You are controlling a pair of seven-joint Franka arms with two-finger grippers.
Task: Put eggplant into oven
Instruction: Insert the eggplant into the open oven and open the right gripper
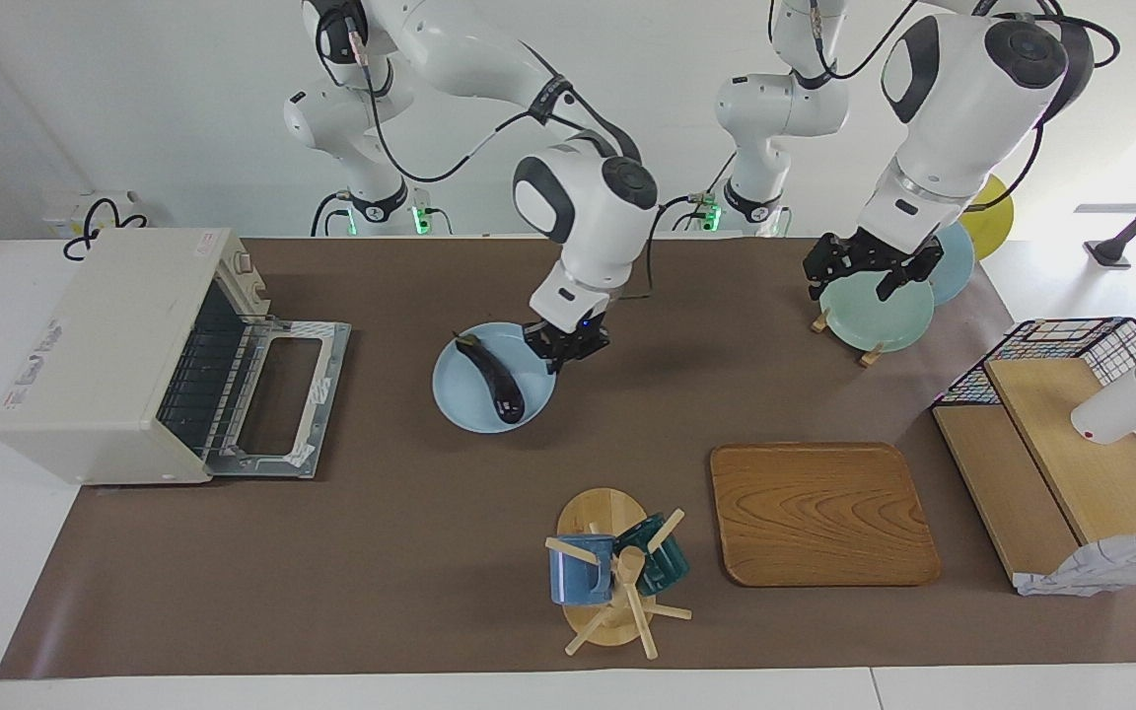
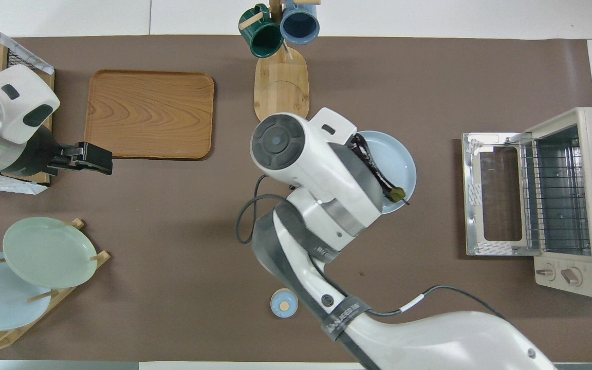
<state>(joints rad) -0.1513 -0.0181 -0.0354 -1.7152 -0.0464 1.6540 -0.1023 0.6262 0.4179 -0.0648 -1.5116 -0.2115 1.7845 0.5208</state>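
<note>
The dark purple eggplant [image 1: 495, 380] [image 2: 376, 167] lies on a light blue plate [image 1: 460, 392] [image 2: 400, 154], its green stem toward the robots. My right gripper [image 1: 560, 353] is shut on the rim of that plate and holds it well above the brown mat, between the table's middle and the oven. In the overhead view the right arm's wrist hides those fingers. The cream oven [image 1: 100, 355] [image 2: 581, 200] stands at the right arm's end with its door [image 1: 277, 394] folded down flat and the wire rack showing. My left gripper [image 1: 869, 279] [image 2: 102, 162] waits open over the mat beside the wooden tray.
A wooden tray [image 1: 819, 513] and a mug tree [image 1: 612, 577] with two mugs sit farther from the robots. A rack with a green plate [image 1: 874, 314] and a wire basket [image 1: 1061, 340] stand at the left arm's end. A small blue round piece [image 2: 283, 303] lies near the robots.
</note>
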